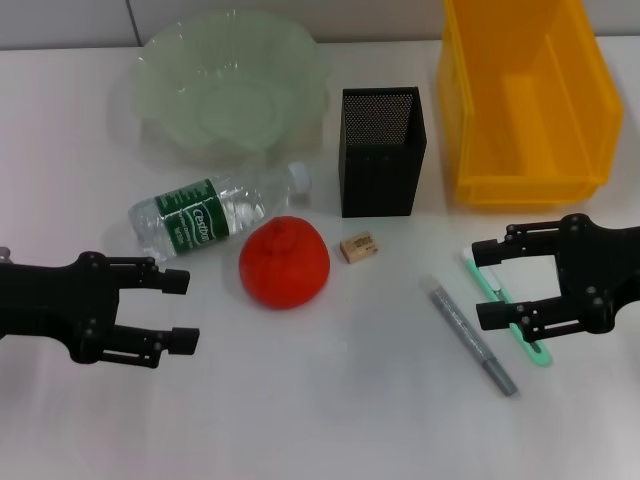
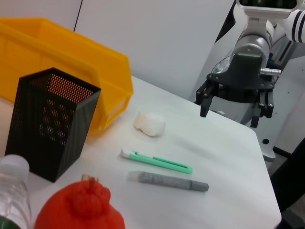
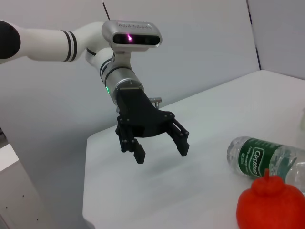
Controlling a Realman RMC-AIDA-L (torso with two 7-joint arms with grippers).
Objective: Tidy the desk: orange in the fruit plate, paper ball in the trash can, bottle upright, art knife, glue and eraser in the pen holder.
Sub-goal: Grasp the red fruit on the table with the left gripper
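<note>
Left gripper: you see it at the lower left of the head view, fingers spread wide, holding nothing, above the bare table and a little left of the orange

Right gripper: at the right edge of the head view, fingers also wide apart and empty, hanging over the upper part of the green knife

Orange: sits on the table in the middle of the head view, just below the bottle and left of the eraser

Bottle: lies on its side, cap toward the pen holder, its green label facing up; you find it between the fruit plate and the orange

Fruit plate: pale green and wavy-edged, at the upper left of the head view, with nothing in it

Pen holder: black mesh box standing upright at the upper centre, just left of the yellow bin

Yellow bin: upper right of the head view, open top, nothing visible inside

Eraser: small tan block just below the pen holder, right of the orange

Green knife: lies slanted at the right, partly hidden by the right gripper

Grey stick: lies slanted to the left of the knife, roughly parallel to it and apart from it

Paper ball: you see it only in the left wrist view, white and crumpled, on the table near the yellow bin and the cap end of the knife
</note>
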